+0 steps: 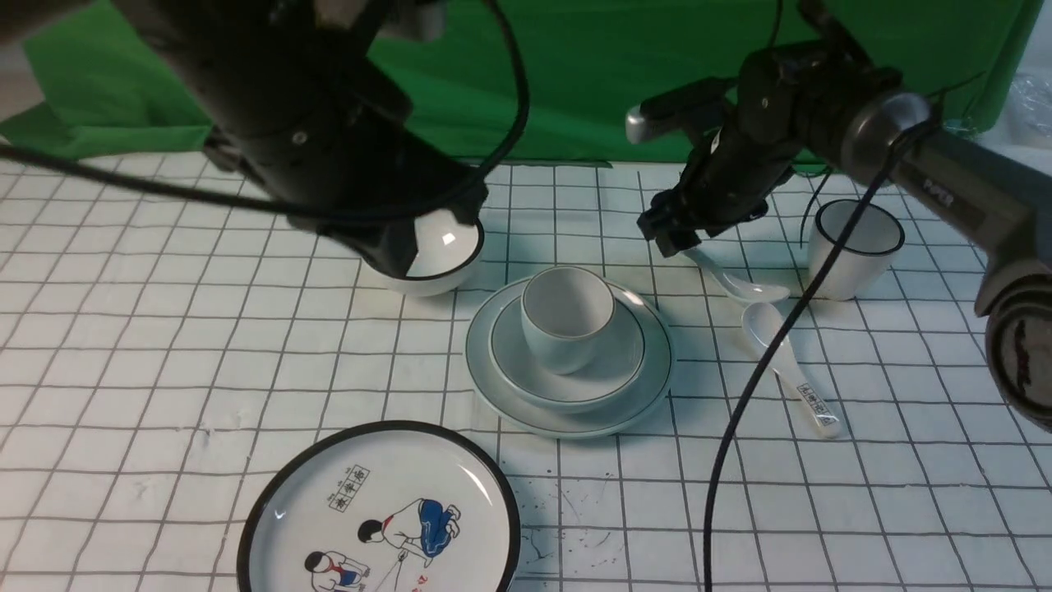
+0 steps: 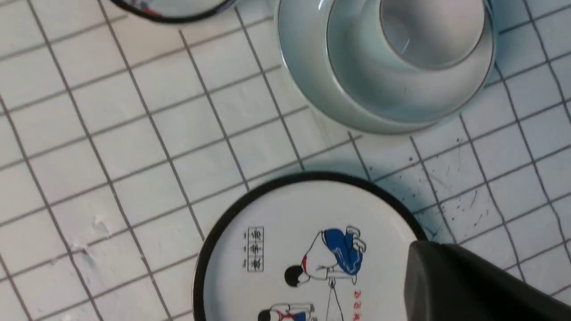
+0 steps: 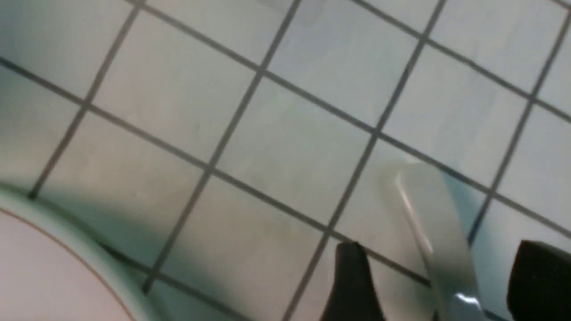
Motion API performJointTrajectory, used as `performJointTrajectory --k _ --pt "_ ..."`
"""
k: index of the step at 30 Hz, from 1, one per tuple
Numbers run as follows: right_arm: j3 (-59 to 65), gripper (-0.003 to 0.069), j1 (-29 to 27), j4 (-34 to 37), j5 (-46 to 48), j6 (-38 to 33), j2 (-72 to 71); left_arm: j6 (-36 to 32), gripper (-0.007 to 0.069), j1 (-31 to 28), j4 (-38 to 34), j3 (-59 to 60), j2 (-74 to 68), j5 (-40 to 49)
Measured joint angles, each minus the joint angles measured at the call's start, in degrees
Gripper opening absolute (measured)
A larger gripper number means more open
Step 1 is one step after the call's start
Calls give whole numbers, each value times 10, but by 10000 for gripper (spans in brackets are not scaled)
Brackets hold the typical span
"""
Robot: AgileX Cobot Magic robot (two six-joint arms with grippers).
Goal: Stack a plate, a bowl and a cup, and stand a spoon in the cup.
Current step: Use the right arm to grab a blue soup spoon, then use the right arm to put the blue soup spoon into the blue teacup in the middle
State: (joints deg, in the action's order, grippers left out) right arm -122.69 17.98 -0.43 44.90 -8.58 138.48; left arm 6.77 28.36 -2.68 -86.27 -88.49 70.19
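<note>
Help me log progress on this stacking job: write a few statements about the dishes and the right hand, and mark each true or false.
1. The cup stands in the bowl, which sits on the plate. True.
2. The plain spoon stands in the cup. False: it lies on the table, next to the labelled spoon.
3. The right hand is open, with the plain spoon's handle between its fingers. True.
4. The cartoon plate is the bottom of the stack. False: it lies by itself on the table, nearer the robot than the stack.
</note>
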Motion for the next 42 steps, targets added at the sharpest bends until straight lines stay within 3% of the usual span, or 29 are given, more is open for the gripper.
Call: performJointTrajectory --k 6,10,12,19,26,30,33,41,42 --pt "-2 469 0 0 -19 0 21 7 0 0 -27 56 43 -13" --pt "-4 346 0 4 -21 0 24 7 0 0 -39 63 66 -19" --pt "-5 166 0 4 -20 3 24 7 0 0 -40 64 75 -23" --pt "-43 178 4 4 13 11 -6 7 0 0 -42 64 92 -23" --pt "-66 178 30 4 3 34 -171 -6 0 0 -30 64 115 -29" --pt "-18 178 61 4 -13 41 -269 -19 0 0 -11 64 130 -36" --pt "62 178 89 4 -60 48 -334 -21 0 0 -4 65 151 -51" --pt "453 178 173 4 -559 86 -458 -21 0 0 18 138 237 -142" --pt "461 178 173 4 -574 86 -458 -21 0 0 18 144 241 -147"
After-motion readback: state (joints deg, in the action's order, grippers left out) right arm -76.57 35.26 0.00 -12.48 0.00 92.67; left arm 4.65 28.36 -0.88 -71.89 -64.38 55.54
